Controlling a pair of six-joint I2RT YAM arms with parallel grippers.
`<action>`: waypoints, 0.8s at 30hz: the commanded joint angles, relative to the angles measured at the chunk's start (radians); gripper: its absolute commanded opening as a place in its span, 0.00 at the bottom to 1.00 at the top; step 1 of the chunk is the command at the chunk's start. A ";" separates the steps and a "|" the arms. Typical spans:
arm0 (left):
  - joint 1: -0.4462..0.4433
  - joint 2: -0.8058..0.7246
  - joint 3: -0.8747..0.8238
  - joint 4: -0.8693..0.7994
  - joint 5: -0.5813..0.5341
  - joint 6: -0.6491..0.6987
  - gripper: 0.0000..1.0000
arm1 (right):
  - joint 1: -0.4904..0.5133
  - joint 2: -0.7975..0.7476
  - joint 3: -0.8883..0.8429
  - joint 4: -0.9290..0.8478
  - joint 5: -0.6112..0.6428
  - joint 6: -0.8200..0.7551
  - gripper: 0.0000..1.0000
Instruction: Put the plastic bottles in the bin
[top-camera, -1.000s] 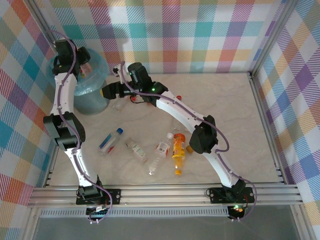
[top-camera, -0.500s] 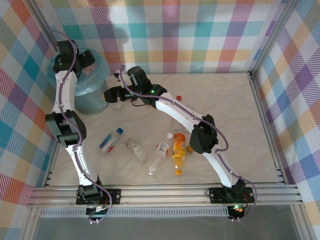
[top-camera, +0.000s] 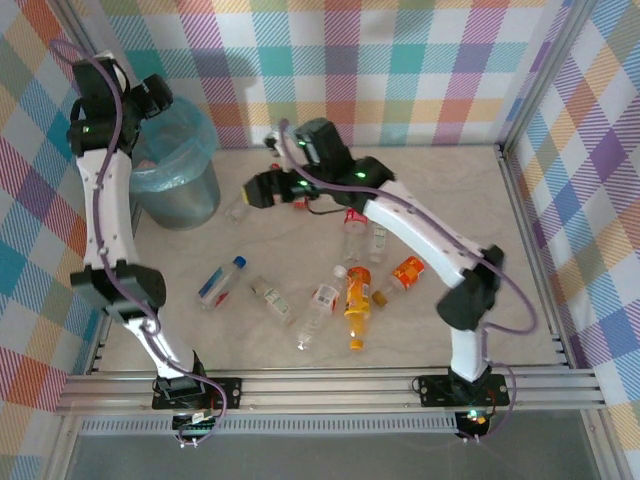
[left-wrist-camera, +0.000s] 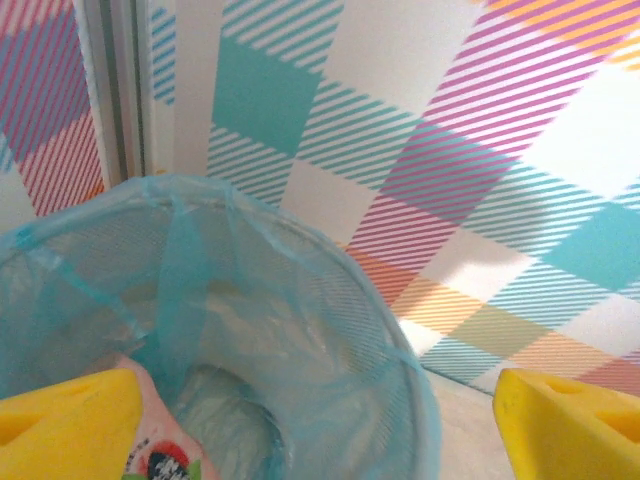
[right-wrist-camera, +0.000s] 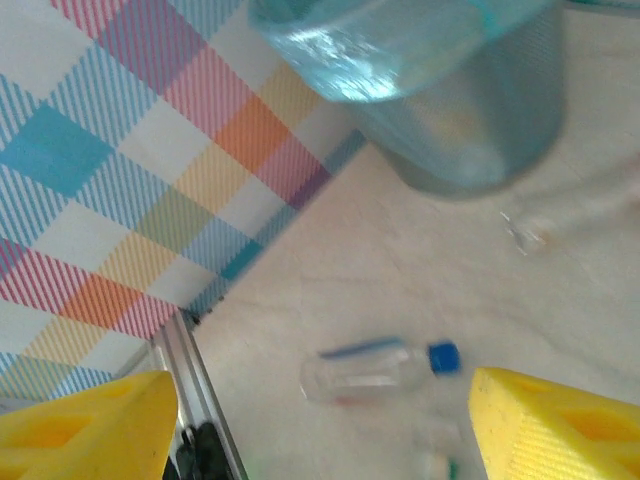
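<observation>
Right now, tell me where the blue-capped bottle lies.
Top view: the blue-capped bottle lies left of centre, below the bin in the picture, just left of a white-labelled bottle.

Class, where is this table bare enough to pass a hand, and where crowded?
Bare: the table on the far right, between right arm and side rail; the strip along the front rail. Crowded: the middle, around the orange bottle.

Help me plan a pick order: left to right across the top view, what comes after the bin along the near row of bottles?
bin → blue-capped bottle → white-labelled clear bottle → red-labelled clear bottle → tall orange bottle → small orange-red bottle
</observation>
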 joint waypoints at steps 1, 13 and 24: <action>-0.084 -0.148 -0.126 0.023 0.040 0.056 0.90 | -0.070 -0.136 -0.198 -0.096 0.087 -0.014 0.77; -0.673 -0.319 -0.503 0.043 0.053 0.213 0.89 | -0.356 -0.436 -0.717 -0.260 0.204 0.009 0.79; -0.911 -0.218 -0.625 0.109 0.096 -0.006 0.90 | -0.444 -0.282 -0.781 -0.143 0.164 -0.006 0.81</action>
